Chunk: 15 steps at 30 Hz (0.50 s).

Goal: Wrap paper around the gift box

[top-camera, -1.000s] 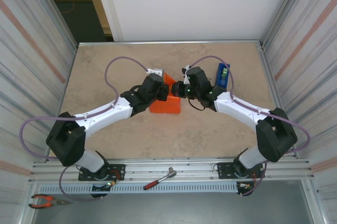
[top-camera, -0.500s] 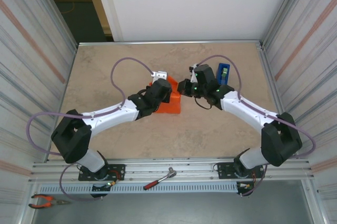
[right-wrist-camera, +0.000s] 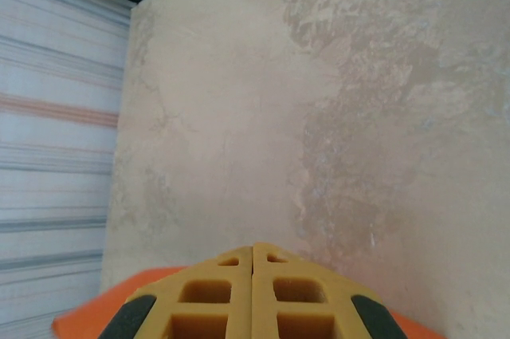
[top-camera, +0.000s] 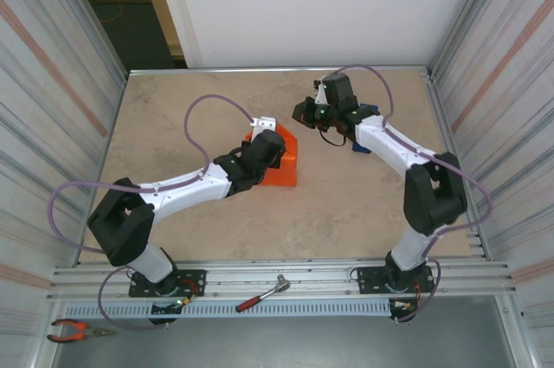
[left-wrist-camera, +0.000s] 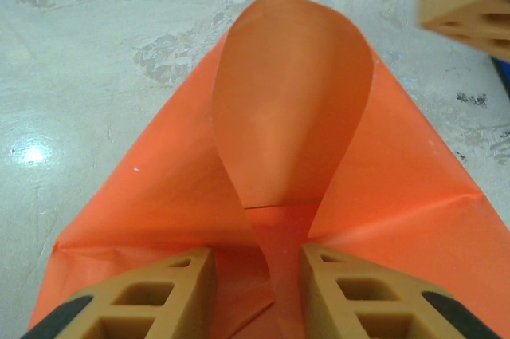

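The orange paper (top-camera: 286,171) lies folded in the middle of the table, and the gift box is hidden under it. My left gripper (top-camera: 279,151) hangs over the paper's back half. In the left wrist view its fingers (left-wrist-camera: 256,263) stand apart on the paper (left-wrist-camera: 159,187), with a curled flap (left-wrist-camera: 291,116) rising loose between them, pinched by neither. My right gripper (top-camera: 303,113) is lifted off toward the back of the table, shut and empty. In the right wrist view its tips (right-wrist-camera: 253,248) meet, with a strip of paper (right-wrist-camera: 84,313) below them.
A blue tape dispenser (top-camera: 361,148) stands behind the right forearm, right of the paper. Corrugated walls close in both sides. A ratchet (top-camera: 264,293) lies on the front rail, and pliers lie in front of it.
My right gripper has pulled away from the paper, up and toward the back. My left gripper has hardly moved over the paper, with its jaws unchanged.
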Each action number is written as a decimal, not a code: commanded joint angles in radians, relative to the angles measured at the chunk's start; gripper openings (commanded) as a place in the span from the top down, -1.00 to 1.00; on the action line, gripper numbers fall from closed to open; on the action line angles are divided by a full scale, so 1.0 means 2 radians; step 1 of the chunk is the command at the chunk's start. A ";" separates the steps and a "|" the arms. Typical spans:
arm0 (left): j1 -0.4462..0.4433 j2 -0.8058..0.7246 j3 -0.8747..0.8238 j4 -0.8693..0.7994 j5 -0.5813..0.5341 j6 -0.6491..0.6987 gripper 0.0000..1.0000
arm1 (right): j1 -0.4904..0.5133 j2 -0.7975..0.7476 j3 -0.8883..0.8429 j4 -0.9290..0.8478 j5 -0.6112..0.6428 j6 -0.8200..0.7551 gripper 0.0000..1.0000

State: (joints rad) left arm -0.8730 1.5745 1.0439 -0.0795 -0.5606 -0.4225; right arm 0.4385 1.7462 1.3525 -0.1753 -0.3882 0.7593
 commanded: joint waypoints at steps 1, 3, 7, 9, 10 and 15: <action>-0.010 0.042 -0.026 -0.096 0.051 -0.023 0.32 | 0.002 0.035 0.037 -0.020 -0.050 0.011 1.00; -0.009 0.043 -0.025 -0.098 0.050 -0.023 0.32 | 0.006 0.047 0.041 -0.020 -0.060 0.011 1.00; -0.010 0.043 -0.025 -0.099 0.051 -0.026 0.32 | 0.012 0.051 0.026 -0.010 -0.085 0.016 1.00; -0.010 0.044 -0.024 -0.100 0.052 -0.028 0.32 | 0.016 0.050 0.020 -0.008 -0.098 0.016 1.00; -0.010 0.044 -0.024 -0.101 0.052 -0.029 0.33 | 0.018 0.049 0.019 -0.011 -0.103 0.014 1.00; -0.010 0.044 -0.024 -0.106 0.051 -0.038 0.33 | 0.032 0.039 0.011 -0.031 -0.114 -0.004 1.00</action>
State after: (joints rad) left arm -0.8776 1.5791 1.0500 -0.0917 -0.5720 -0.4324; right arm 0.4866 1.8458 1.3933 -0.1993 -0.5678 0.7757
